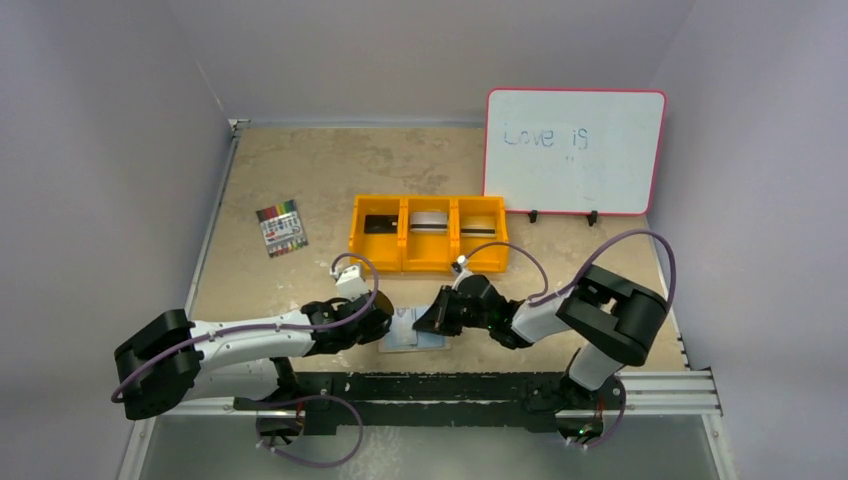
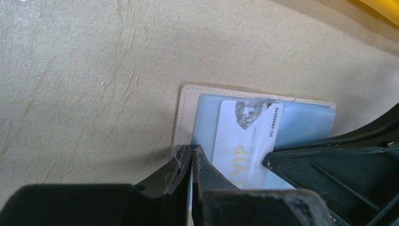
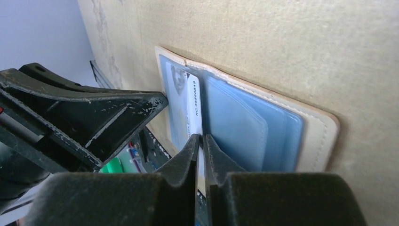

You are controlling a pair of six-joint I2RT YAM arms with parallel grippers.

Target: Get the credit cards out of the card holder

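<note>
The card holder [image 1: 413, 338] lies opened flat on the table [image 1: 300, 170], just in front of the orange three-compartment tray [image 1: 428, 262] on the side toward the arm bases, light blue panels facing up and the tan outside showing as a border around them. Both claws meet over it.

The left claw [image 2: 192, 149] comes in from the tray's left and is closed almost fully. Its fingertips pinch the edge of the blue pocket panel at the holder's outer side, and a thin pale sliver of that panel shows between them.

The right claw [image 3: 200, 139] comes in from the tray's right and is also closed down. Its fingertips are clamped on the long edge of a white VIP card [image 2: 240, 141] printed with gold letters and a number strip. The card sits in the pocket on the left claw's half of the holder, and part of it is still under the clear blue sleeve. The other half shows only stacked blue pockets.

Well to the left of the tray lies a pack of coloured markers [image 1: 282, 228]. Behind the tray, to its right, a red-framed whiteboard [image 1: 575, 150] stands upright with "Love is" written on it.
</note>
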